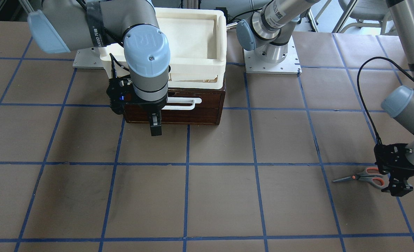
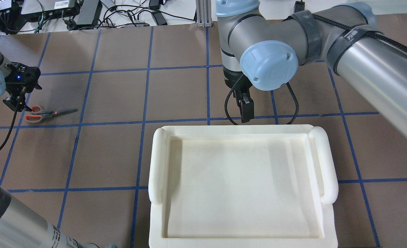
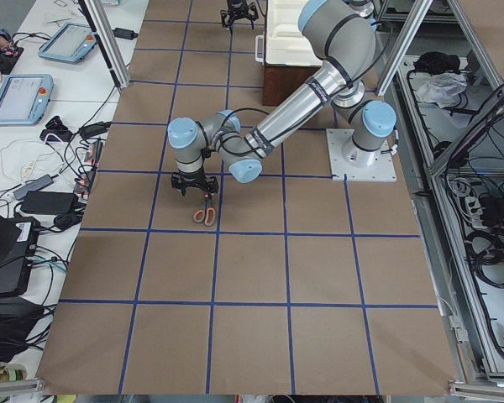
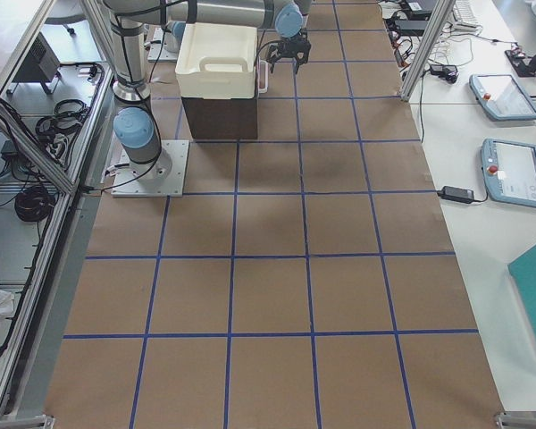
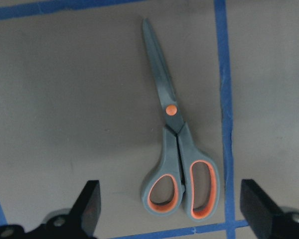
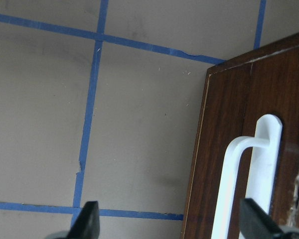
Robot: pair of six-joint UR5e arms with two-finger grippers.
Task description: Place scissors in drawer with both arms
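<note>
The desk (image 1: 220, 203) is covered in brown paper gridded with blue tape. Near its robot-side edge, the dark wood drawer unit (image 1: 200, 115) stands between the left base plate (image 1: 292, 61) and the right base plate (image 1: 82, 60). The scissors (image 1: 366, 176) lie flat with blades closed, farther out toward the robot's left end.

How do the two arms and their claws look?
The left arm and right arm are silver-grey tubes with light blue joint caps. Black cables run along them, under black straps with white lettering. The left claw and right claw are black, with blue lights.
</note>
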